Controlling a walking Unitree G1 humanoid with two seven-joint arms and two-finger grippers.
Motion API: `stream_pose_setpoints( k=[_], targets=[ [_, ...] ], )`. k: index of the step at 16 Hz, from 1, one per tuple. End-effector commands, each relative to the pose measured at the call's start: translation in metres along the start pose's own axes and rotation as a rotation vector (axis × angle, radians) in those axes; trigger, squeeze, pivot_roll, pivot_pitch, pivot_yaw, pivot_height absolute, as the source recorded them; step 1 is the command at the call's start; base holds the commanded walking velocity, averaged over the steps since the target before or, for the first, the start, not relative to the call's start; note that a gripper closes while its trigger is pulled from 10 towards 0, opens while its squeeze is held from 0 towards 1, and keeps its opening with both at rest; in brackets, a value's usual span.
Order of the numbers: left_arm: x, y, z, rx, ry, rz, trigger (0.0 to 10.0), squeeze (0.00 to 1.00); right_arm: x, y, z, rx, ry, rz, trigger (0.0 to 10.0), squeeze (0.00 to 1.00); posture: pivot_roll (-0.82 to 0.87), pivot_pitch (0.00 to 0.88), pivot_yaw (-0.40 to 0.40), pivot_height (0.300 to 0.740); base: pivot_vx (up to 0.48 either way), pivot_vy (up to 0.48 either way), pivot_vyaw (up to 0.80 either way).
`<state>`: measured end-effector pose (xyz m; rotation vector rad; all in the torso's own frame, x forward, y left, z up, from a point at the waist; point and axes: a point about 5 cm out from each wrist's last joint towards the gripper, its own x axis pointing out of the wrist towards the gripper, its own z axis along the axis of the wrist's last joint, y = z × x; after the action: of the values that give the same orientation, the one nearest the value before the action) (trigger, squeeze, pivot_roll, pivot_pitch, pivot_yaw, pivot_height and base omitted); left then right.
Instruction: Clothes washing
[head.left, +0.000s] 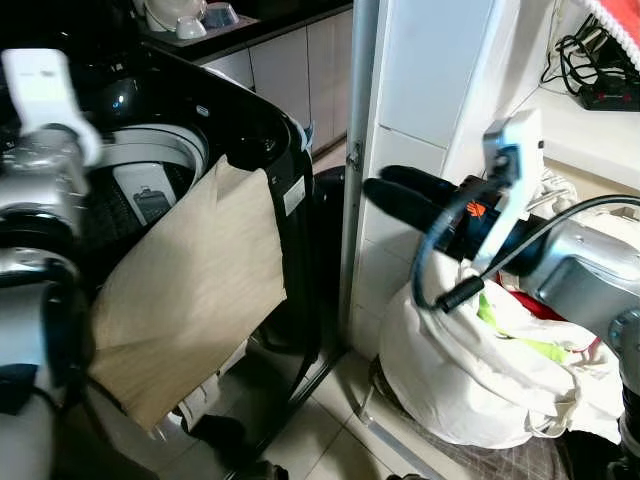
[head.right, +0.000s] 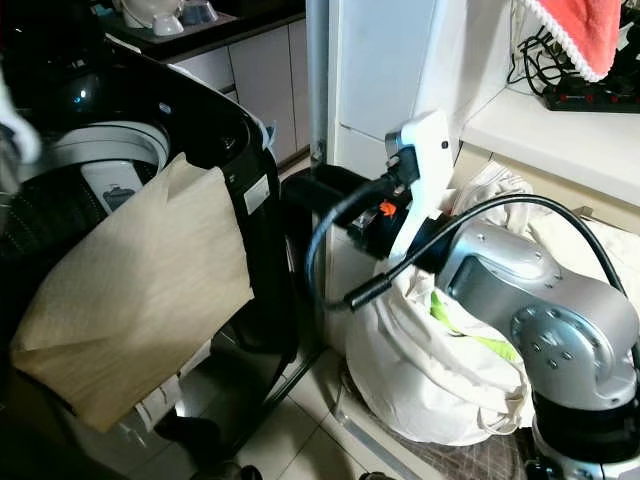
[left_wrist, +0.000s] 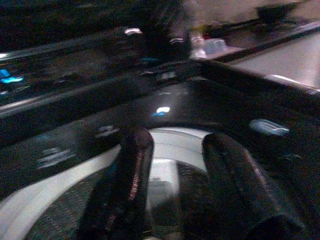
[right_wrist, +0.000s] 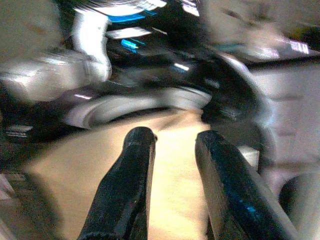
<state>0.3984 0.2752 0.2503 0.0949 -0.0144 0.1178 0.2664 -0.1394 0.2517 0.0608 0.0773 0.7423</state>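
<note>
A black top-loading washing machine (head.left: 262, 125) stands open at the left, its grey drum (head.left: 165, 150) showing. A tan cloth (head.left: 190, 290) hangs over the machine's front rim and down its outside. My right gripper (head.left: 378, 190) reaches out from the right toward the machine, a little short of the rim. In the right wrist view the right gripper (right_wrist: 175, 137) is open and empty, pointing at the tan cloth (right_wrist: 170, 190). My left arm (head.left: 40, 160) is raised beside the machine. In the left wrist view the left gripper (left_wrist: 177, 142) is open over the drum (left_wrist: 165, 175), holding nothing.
A white laundry bag (head.left: 470, 380) stuffed with clothes sits on the tiled floor at the right, under my right arm. A white pillar (head.left: 400, 100) stands between the machine and the bag. A red towel (head.right: 580, 30) hangs above and a power strip (head.left: 610, 95) lies on the counter at the right.
</note>
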Motion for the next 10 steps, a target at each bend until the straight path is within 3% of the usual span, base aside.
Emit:
stream_pose_setpoints(
  k=[1, 2, 3, 6, 7, 10],
  targets=[
    [-0.001, -0.049, 0.001, 0.026, -0.067, -0.306, 10.0, 0.00, -0.003, -0.040, -0.021, -0.026, 0.117, -0.308, 10.0, 0.88, -0.18, 0.000, 0.089, 0.740, 0.000, 0.000, 0.00],
    [-0.001, -0.049, 0.001, 0.026, -0.067, -0.306, 10.0, 0.00, -0.003, -0.040, -0.021, -0.026, 0.117, -0.308, 10.0, 0.88, -0.18, 0.000, 0.089, 0.740, 0.000, 0.000, 0.00],
    [-0.008, -0.075, -0.007, 0.027, -0.078, -0.454, 10.0, 0.00, -0.010, -0.061, -0.030, -0.095, 0.168, -0.453, 10.0, 1.00, -0.19, 0.000, 0.093, 0.740, 0.000, 0.000, 0.00],
    [-0.031, -0.124, -0.020, -0.009, -0.088, -0.711, 10.0, 0.00, -0.027, -0.098, -0.050, -0.177, 0.265, -0.624, 10.0, 1.00, -0.18, 0.000, 0.090, 0.740, 0.000, 0.000, 0.00],
    [-0.038, -0.135, -0.023, -0.019, -0.086, -0.776, 10.0, 0.00, -0.032, -0.106, -0.055, -0.182, 0.287, -0.653, 10.0, 1.00, -0.18, 0.000, 0.090, 0.740, 0.000, 0.000, 0.00],
    [-0.076, -0.167, -0.033, -0.028, -0.064, -1.110, 10.0, 0.00, -0.050, -0.140, -0.074, -0.265, 0.405, -0.753, 10.0, 1.00, -0.18, 0.000, 0.088, 0.740, 0.000, 0.000, 0.00]
  ],
)
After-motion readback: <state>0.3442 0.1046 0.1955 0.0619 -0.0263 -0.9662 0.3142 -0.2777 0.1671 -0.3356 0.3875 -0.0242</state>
